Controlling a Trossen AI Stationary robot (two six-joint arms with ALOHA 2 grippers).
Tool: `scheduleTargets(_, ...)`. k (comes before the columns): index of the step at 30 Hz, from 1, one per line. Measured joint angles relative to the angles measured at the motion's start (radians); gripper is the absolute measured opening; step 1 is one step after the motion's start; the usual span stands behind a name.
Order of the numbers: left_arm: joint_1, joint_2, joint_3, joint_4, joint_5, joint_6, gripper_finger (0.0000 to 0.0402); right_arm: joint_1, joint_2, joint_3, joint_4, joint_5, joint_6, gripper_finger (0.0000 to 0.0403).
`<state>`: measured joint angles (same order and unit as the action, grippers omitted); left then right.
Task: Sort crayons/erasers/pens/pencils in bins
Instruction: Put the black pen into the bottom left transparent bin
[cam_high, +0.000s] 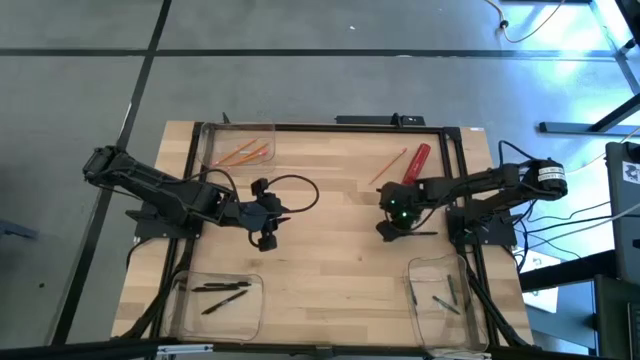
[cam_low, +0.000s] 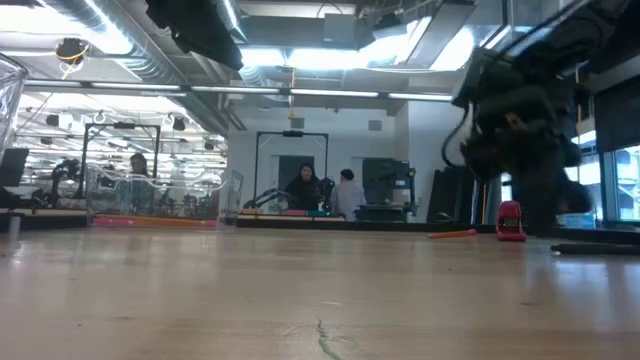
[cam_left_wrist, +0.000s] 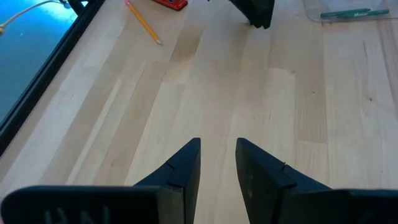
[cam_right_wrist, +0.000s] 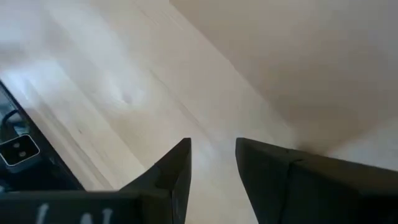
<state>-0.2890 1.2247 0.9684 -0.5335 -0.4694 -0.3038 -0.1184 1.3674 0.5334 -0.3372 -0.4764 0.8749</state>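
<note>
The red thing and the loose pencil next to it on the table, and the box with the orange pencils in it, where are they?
Red cylinder (cam_high: 417, 162): high view, middle of its body.
Loose pencil (cam_high: 388, 167): high view, middle of its shaft.
Bin with pencils (cam_high: 213, 133): high view, clear far-left rim.

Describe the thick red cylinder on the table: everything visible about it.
The red cylinder is a thick red stick with markings on it, much fatter than the orange pencil lying loose just beside it. It lies flat and diagonal on bare wood on the table's far right part, outside every bin. The right gripper is nearer the front edge, not touching it.
</note>
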Motion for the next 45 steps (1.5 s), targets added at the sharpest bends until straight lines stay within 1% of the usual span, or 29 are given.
scheduleTargets(2,0.000,0.000,0.000,0.000,0.000,0.000,0.0095,0.009,0.000,0.033,0.000,0.032,-0.049,0.0129)
scheduleTargets(5,0.000,0.000,0.000,0.000,0.000,0.000,0.0095,0.032,0.000,0.079,-0.016,0.083,-0.176,0.0129)
scheduleTargets(10,0.001,0.000,0.000,0.000,0.000,-0.001,0.0095,0.094,0.000,0.118,-0.101,0.229,-0.410,0.0129)
scheduleTargets(12,0.001,0.000,0.000,0.000,0.000,-0.001,0.0095,0.118,0.000,0.119,-0.118,0.250,-0.485,0.0129)
scheduleTargets(16,0.001,0.000,0.000,0.001,0.000,-0.003,0.0095,0.176,0.000,0.118,-0.186,0.250,-0.596,0.0129)
scheduleTargets(19,0.001,0.000,0.000,0.001,0.000,-0.004,0.0095,0.203,0.000,0.118,-0.258,0.293,-0.591,0.0129)
scheduleTargets(22,0.007,0.000,0.000,0.001,0.000,-0.004,0.0095,0.222,0.000,0.117,-0.330,0.372,-0.558,0.0129)
scheduleTargets(26,0.022,0.000,0.000,0.001,-0.001,-0.003,0.0095,0.242,0.000,0.117,-0.356,0.454,-0.544,0.0129)
scheduleTargets(34,0.040,0.000,0.000,0.001,-0.001,-0.008,0.0095,0.255,0.000,0.093,-0.355,0.457,-0.560,0.0129)
scheduleTargets(45,0.040,0.000,0.000,0.002,-0.001,-0.008,0.0095,0.255,-0.003,0.035,-0.322,0.463,-0.509,0.0129)
